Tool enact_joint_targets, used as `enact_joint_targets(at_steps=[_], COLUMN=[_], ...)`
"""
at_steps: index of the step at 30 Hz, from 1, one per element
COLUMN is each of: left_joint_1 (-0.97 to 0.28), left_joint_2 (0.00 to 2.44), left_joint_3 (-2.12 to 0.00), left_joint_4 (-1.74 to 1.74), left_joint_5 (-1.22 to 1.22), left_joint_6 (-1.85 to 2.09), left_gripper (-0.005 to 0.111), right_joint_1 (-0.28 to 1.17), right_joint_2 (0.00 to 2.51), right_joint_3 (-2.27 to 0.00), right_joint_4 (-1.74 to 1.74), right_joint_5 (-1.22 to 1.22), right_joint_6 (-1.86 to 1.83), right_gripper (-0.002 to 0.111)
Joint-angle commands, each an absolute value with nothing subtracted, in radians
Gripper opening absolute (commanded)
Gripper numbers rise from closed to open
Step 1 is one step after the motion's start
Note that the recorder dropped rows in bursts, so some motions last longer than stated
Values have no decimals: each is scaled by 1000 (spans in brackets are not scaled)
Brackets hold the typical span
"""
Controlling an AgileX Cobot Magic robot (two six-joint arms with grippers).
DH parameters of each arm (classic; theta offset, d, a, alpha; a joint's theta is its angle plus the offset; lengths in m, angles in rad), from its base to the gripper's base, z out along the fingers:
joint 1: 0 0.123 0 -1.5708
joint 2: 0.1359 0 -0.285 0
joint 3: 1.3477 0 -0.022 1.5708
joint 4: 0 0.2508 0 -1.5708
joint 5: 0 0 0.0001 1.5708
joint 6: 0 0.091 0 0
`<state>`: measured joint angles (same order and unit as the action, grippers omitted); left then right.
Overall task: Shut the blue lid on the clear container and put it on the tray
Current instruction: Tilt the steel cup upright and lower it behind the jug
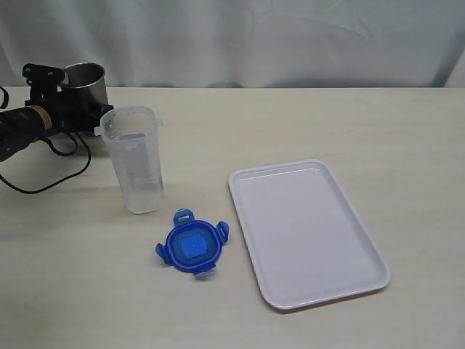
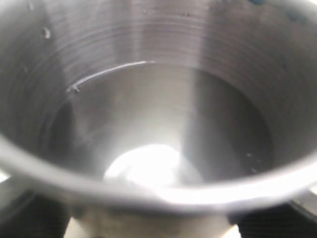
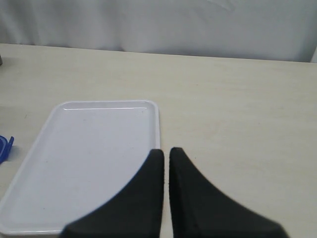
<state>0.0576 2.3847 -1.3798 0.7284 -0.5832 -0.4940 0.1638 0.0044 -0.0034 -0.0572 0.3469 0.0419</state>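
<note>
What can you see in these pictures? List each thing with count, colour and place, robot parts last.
container: one, clear, upright, left of middle
lid: one, blue, flat on table, camera side of container
tray: one, white, right of lid
cup: one, steel, far left, beyond container
cable: one, black, far left on table
table: one, beige, under everything
curtain: one, white, behind table
left gripper: one, black, around cup, grip unclear
right gripper: one, black, shut, empty, by tray

Beige table (image 1: pixel 327 123), upright clear container (image 1: pixel 136 163), blue lid (image 1: pixel 192 248) beside it, white tray (image 1: pixel 305 233), steel cup (image 1: pixel 87 78) far left.
</note>
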Motion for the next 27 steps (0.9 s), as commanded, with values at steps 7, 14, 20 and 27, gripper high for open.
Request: enact_joint_targets(at_steps=[7,14,20,27], left_joint_1=[59,59,59,59], left_joint_2=[2380,2380,2380,2380], left_joint_3=[-1390,-1390,-1390,-1390], left_joint_4=[713,721,689,672], left_joint_5=[-619,-601,-580,-518], left_joint_6=[-500,-507,-515,-516], left_gripper=[84,86,105,105], right_joint_1=[166,166,166,166], right_joint_2=[0,0,0,0], right_joint_3=[0,0,0,0], right_joint_4=[-59,-59,-59,-59], right_joint_5=[346,346,346,346], right_joint_6=[41,41,41,41], right_gripper=[4,4,4,4])
